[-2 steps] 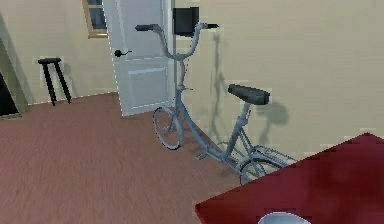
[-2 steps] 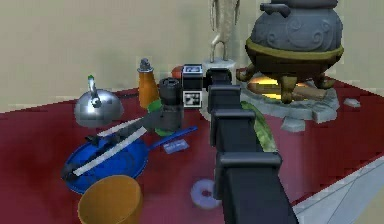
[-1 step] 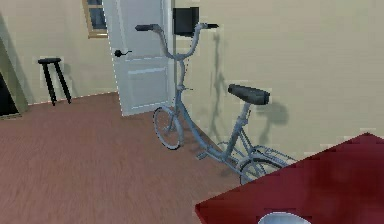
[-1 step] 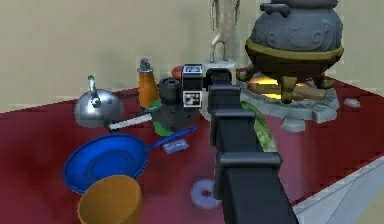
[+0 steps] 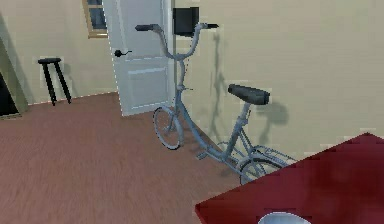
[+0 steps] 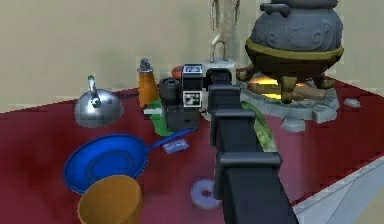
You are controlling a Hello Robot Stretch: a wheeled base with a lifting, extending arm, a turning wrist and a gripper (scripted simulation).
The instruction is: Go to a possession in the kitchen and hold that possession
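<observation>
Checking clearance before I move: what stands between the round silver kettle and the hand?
A tall orange bottle stands between the round silver kettle and the hand, in the arm side view.

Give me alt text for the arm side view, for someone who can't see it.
The robot's dark arm reaches over a dark red table. Left of it in the picture are a silver kettle, a blue pan, an orange cup and an orange bottle; a large grey ornate pot stands upper right.
</observation>
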